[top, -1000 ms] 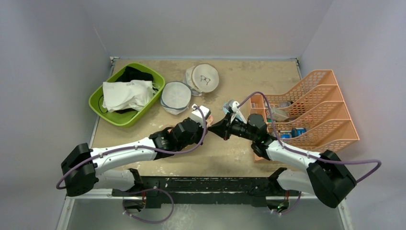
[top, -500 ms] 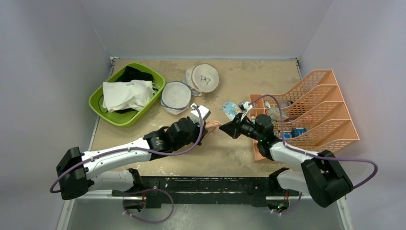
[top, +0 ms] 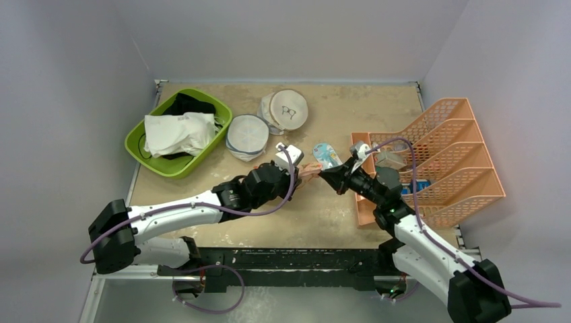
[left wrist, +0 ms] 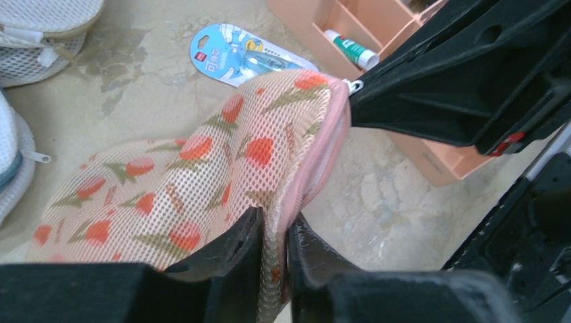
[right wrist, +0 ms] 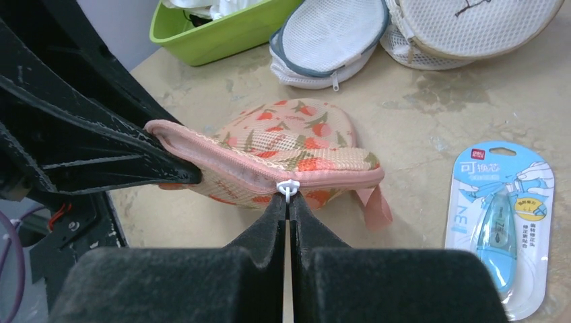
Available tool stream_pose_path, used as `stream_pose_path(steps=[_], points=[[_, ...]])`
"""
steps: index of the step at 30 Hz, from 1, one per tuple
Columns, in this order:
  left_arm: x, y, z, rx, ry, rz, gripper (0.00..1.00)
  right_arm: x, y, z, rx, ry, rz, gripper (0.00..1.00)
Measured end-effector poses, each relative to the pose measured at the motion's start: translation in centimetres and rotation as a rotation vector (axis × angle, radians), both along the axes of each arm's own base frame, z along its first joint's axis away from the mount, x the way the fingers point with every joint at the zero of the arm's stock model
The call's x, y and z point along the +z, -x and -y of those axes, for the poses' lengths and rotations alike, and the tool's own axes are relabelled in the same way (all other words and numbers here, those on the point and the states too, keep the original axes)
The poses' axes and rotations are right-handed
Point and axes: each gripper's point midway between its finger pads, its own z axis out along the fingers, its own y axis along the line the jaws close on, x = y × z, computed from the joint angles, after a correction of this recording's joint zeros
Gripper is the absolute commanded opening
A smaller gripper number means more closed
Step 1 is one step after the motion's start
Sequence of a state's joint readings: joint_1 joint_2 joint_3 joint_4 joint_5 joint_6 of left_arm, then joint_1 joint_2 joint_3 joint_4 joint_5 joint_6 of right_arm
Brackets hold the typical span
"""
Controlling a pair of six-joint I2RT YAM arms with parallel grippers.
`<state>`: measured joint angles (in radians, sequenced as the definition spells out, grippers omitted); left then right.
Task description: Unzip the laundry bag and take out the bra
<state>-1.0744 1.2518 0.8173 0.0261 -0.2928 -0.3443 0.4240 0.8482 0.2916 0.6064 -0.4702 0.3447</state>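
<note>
The laundry bag [right wrist: 283,145], pinkish mesh with orange-red flowers, hangs just above the table between my two grippers. My left gripper [left wrist: 275,235] is shut on the bag's zip edge at one end. My right gripper [right wrist: 288,202] is shut on the white zip pull [right wrist: 288,186] partway along the pink zip. In the left wrist view the pull [left wrist: 350,85] sits at the right gripper's fingertips [left wrist: 377,108], and a narrow gap shows along the zip below it. In the top view the bag [top: 311,171] is a small pink patch between the grippers. The bra is hidden.
A green bin [top: 138,145] with white and black garments stands at the back left. A round white-grey mesh bag [top: 246,136] and a round white bag with a glasses drawing [top: 288,110] lie behind. A blue blister pack [top: 326,155] lies close by. An orange file rack [top: 438,155] stands at the right.
Both grippers have shifted to the right and slightly back with the bag between them. The right arm's base end has swung out away from the middle.
</note>
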Motion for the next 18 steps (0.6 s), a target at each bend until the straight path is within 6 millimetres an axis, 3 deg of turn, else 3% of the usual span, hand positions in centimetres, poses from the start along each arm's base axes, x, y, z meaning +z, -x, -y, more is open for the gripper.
stream_pose_path(steps=[2, 8, 12, 18], points=[[-0.3, 0.2, -0.1, -0.009, -0.015, -0.006, 0.43, 0.2, 0.2, 0.1, 0.005, 0.01, 0.017, 0.0], [-1.6, 1.8, -3.0, -0.014, -0.074, -0.035, 0.78, -0.6, 1.2, -0.9, 0.104, 0.025, 0.011, 0.0], [-0.2, 2.4, -3.5, -0.018, -0.026, -0.035, 0.82, -1.6, 1.9, -1.9, 0.184, 0.025, -0.017, 0.0], [-0.1, 2.4, -2.4, -0.026, -0.002, -0.072, 0.7, -2.3, 3.5, -3.8, 0.288, 0.025, -0.034, 0.0]])
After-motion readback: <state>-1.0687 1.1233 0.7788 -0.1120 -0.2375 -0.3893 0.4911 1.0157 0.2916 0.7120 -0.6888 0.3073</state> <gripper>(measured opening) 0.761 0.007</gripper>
